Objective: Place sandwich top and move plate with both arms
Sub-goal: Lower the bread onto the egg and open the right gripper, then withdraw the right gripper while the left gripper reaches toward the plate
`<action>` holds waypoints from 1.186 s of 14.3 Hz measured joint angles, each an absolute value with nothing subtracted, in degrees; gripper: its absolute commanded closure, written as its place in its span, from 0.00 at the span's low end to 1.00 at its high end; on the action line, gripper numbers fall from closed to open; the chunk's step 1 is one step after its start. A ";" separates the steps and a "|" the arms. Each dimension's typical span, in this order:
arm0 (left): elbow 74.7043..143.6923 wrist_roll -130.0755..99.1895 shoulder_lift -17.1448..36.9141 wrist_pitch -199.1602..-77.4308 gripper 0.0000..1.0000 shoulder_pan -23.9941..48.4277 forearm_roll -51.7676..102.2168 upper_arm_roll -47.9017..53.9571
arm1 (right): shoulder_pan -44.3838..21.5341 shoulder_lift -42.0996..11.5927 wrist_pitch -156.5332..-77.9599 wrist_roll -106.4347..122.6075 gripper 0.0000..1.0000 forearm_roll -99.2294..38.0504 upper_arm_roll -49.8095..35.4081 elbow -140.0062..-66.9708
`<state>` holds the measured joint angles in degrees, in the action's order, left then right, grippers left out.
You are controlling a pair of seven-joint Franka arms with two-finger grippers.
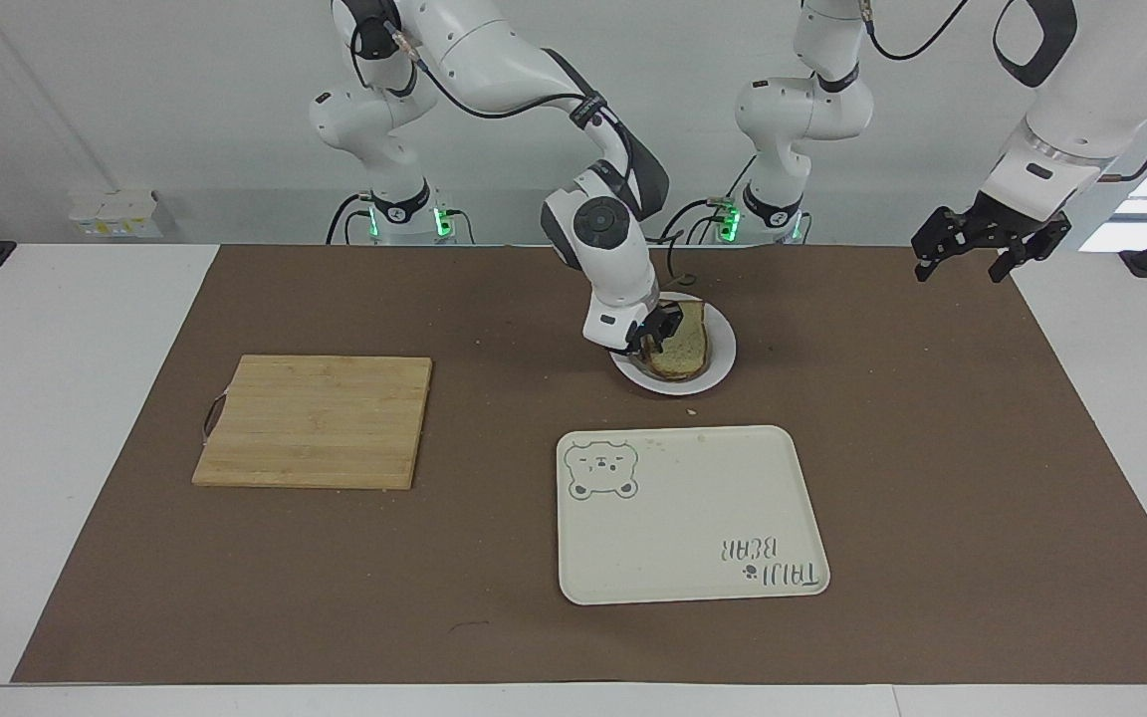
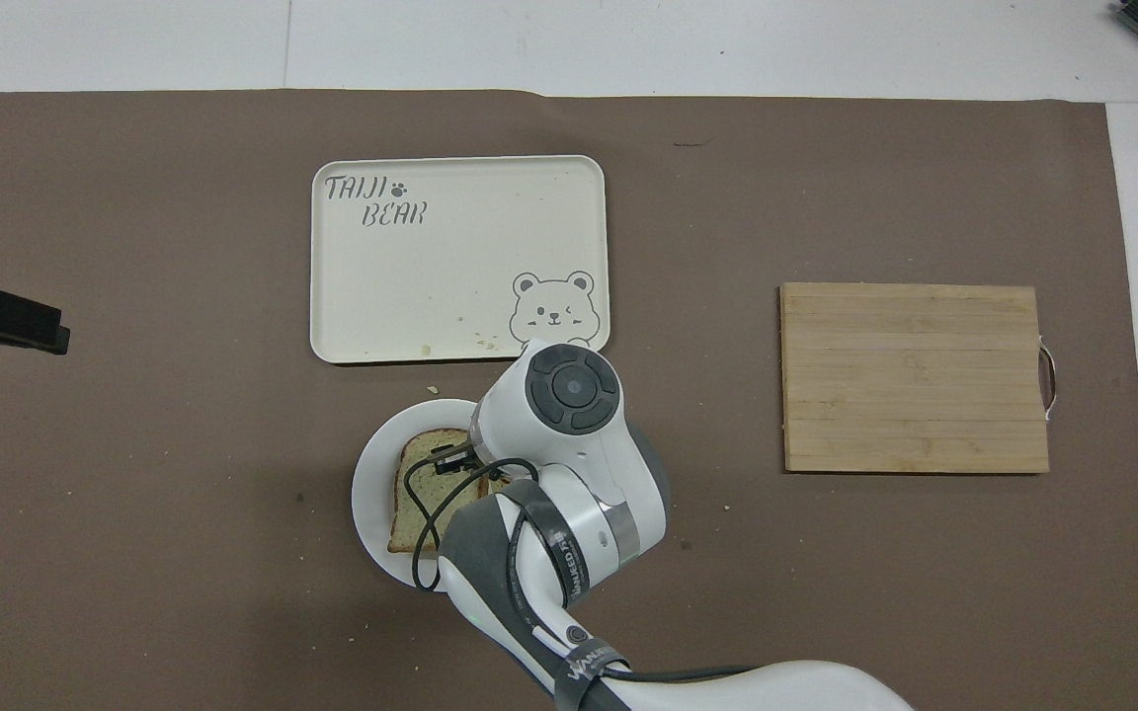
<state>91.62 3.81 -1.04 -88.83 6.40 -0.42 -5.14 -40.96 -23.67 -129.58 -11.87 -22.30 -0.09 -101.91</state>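
The sandwich top (image 1: pixel 685 344), a pale slice with a brown crust, lies over a darker slice on the small white plate (image 1: pixel 723 363). My right gripper (image 1: pixel 655 337) is low at the slice's edge toward the right arm's end of the table, touching it. In the overhead view the right wrist covers that gripper, and the sandwich top (image 2: pixel 421 494) and the plate (image 2: pixel 371 494) show beside it. My left gripper (image 1: pixel 972 254) hangs open and empty, raised over the mat's edge at the left arm's end, waiting.
A cream bear tray (image 1: pixel 793 498) lies farther from the robots than the plate. A wooden cutting board (image 1: pixel 315 420) sits toward the right arm's end. Crumbs dot the brown mat (image 1: pixel 932 448) near the plate.
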 measured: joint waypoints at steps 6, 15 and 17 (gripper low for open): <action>91.62 3.81 -1.04 -88.83 0.00 6.40 -0.42 -5.14 | -33.82 -17.65 -125.72 -11.79 0.00 -22.08 1.14 -101.25; 91.97 3.66 -1.13 -88.25 0.00 6.74 2.33 -4.20 | -17.05 -9.31 -118.02 -11.26 0.00 -4.62 1.39 -101.26; 94.44 3.67 -1.75 -88.43 0.00 7.00 4.33 -4.16 | -16.08 -7.74 -117.83 -11.44 0.00 -0.23 1.54 -101.23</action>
<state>94.44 3.67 -1.75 -88.43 7.00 4.33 -4.16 -16.08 -7.74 -117.83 -11.44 -0.23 1.54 -101.23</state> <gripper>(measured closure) 0.000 0.000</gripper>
